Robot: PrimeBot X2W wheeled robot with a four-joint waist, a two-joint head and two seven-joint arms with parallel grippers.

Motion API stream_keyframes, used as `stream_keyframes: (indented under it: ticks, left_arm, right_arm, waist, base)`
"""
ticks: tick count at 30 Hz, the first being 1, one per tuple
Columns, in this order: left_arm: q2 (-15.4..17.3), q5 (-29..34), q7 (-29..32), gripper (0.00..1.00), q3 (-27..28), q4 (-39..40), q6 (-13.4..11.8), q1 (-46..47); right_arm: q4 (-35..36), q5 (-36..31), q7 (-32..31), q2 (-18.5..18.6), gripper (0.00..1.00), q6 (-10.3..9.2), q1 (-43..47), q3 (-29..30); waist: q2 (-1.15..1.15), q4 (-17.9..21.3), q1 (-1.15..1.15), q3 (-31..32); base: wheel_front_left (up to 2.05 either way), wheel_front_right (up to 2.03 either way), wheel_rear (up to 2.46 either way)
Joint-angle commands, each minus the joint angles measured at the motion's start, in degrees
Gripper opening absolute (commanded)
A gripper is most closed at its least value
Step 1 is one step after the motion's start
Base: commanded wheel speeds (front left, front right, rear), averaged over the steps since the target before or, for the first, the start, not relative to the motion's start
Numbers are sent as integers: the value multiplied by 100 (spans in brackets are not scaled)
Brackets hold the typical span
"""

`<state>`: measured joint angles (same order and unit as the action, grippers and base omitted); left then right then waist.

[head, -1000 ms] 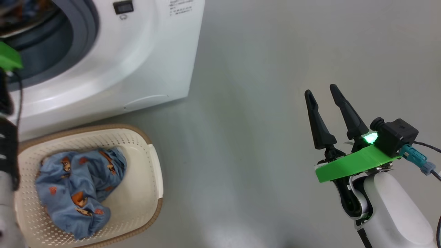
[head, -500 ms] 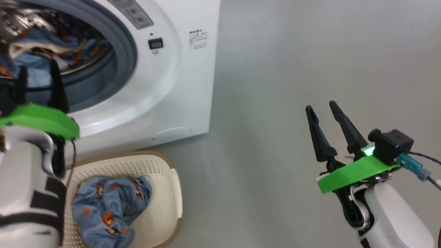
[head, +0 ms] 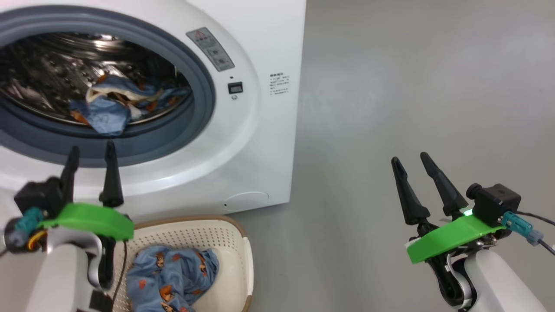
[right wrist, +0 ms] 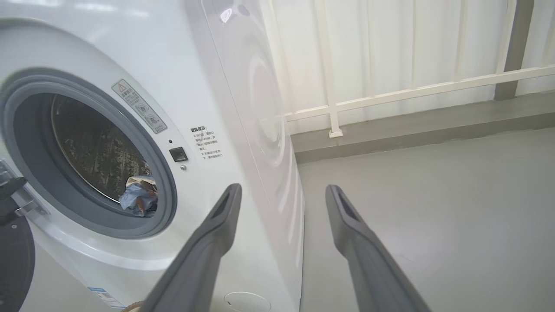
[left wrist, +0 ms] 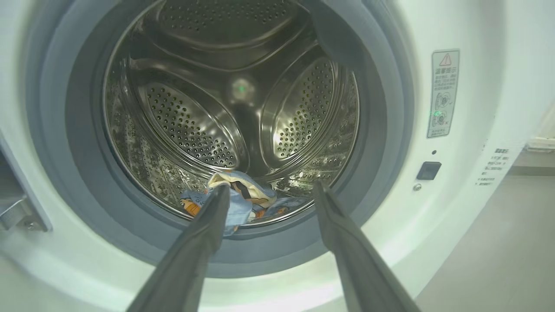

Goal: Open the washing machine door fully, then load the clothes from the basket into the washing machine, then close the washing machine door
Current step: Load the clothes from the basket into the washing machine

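Observation:
The washing machine (head: 260,130) stands open, its grey-ringed opening (head: 204,104) facing me. One piece of the light blue clothes (head: 108,108) lies at the bottom of the steel drum (left wrist: 195,130), also seen as the blue garment (left wrist: 238,197). More clothes (head: 173,277) lie in the cream basket (head: 240,255) on the floor below. My left gripper (head: 92,147) is open and empty just in front of the opening's lower rim. My right gripper (head: 409,158) is open and empty over the floor to the right. The door's black rim (right wrist: 15,264) shows swung out at the left.
Grey floor (head: 390,86) stretches to the right of the machine. A white railing (right wrist: 390,91) and a low kerb run along the wall behind it. The basket sits close against the machine's front foot.
The head view has swung up toward the machine, bringing the drum into sight. My left gripper has come back out in front of the opening, empty. The right arm has risen a little.

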<state>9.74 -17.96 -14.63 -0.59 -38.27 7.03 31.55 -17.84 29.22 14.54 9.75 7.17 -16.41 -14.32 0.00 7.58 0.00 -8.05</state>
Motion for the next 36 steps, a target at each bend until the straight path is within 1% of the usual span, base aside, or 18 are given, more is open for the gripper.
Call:
stream_keyframes:
  ticks: [1,8,15,19,27,36]
  left_arm:
    - [171,71,-37,100,188,276,15,-140]
    - [64,154,-37,100,238,950,-36,-1066]
    - [-3,154,-37,100,259,1382,-104,-1670]
    - [-63,165,-37,100,261,1665,-230,-1963]
    - [-199,67,10,100,232,1966,-340,-2268]
    - [-242,-10,43,100,196,2064,-402,-2336]
  right_arm:
    - [114,60,46,80,100,32,52,-77]
    - [92,113,46,160,100,32,267,-107]
    - [110,147,46,248,100,32,410,-127]
    - [150,143,46,309,100,32,453,-129]
    - [180,126,46,397,100,32,462,-127]
    - [176,128,46,439,100,32,416,-146]
  waist:
    - [0,-169,0,227]
    - [0,-273,0,578]
    - [0,-327,0,750]
    - [0,-358,0,769]
    - [0,-426,0,766]
    - [0,-420,0,741]
  base:
    - [0,0,0]
    - [0,0,0]
    - [0,0,0]
    - [0,0,0]
    - [0,0,0]
    - [0,0,0]
